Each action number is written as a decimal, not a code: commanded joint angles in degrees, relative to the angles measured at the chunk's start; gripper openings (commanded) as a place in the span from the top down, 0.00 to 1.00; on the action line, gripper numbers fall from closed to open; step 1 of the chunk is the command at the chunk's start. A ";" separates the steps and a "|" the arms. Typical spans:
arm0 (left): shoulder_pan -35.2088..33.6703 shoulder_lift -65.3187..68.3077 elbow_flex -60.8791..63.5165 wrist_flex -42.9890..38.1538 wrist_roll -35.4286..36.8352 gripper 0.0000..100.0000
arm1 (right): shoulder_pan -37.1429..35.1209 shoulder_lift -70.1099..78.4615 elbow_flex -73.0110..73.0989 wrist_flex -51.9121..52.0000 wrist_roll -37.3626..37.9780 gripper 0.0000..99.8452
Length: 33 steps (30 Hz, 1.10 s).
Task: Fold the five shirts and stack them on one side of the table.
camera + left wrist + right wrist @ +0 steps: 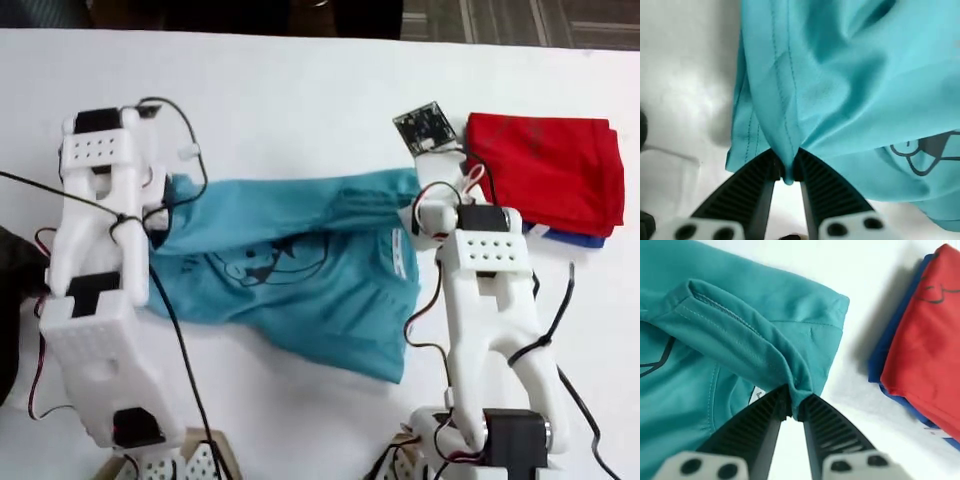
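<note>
Between the two end effectors: the teal shirt (pixel 300 270) lies stretched across the white surface (pixel 300 80). It is spread out but wrinkled, and a dark line drawing on its front faces up. One end is at each end effector, and the loose body sags back toward the arm bases.
Left end effector (pixel 788 172): closed to a narrow slit on a pinched fold of the teal shirt's stitched edge. Its black ribbed fingers (pixel 752 192) press the cloth from both sides, and a small tip of fabric pokes out behind them.
Cloth at the left end effector: it fans away from the pinch in deep folds. Part of the drawing shows farther off.
Right end effector (pixel 794 410): also closed almost fully, gripping a bunched ridge of the teal shirt beside a stitched seam.
White label (pixel 756 395): sewn into the teal shirt, just beside one finger of the right end effector.
Red shirt (pixel 545 175): folded flat, on the side of the right end effector away from the teal shirt. It is near the teal shirt's corner, with a strip of bare surface between them.
Blue shirt (pixel 572 238): folded under the red shirt, touching it. A thin edge of it sticks out along the stack's sides.
Circuit board (pixel 428 128): small and dark, just beyond the right end effector, between the teal shirt's end and the red shirt.
Cables (pixel 185 330): thin black and red wires run along both white arms. One crosses the teal shirt behind the left end effector.
</note>
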 commanded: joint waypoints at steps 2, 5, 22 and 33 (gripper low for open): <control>0.53 -5.01 -1.19 0.79 0.44 0.97 | 1.19 -6.64 -0.53 -3.74 -0.26 0.98; 1.23 -8.62 -4.44 4.04 0.44 0.97 | 0.75 -11.12 -0.35 -3.65 -0.26 0.98; 1.23 -53.63 -4.70 4.31 -1.67 0.97 | 1.27 -47.25 -0.53 -5.05 0.35 0.98; 1.05 -66.99 -4.79 4.31 -2.46 0.97 | 7.52 -63.69 -8.26 -9.98 0.35 0.98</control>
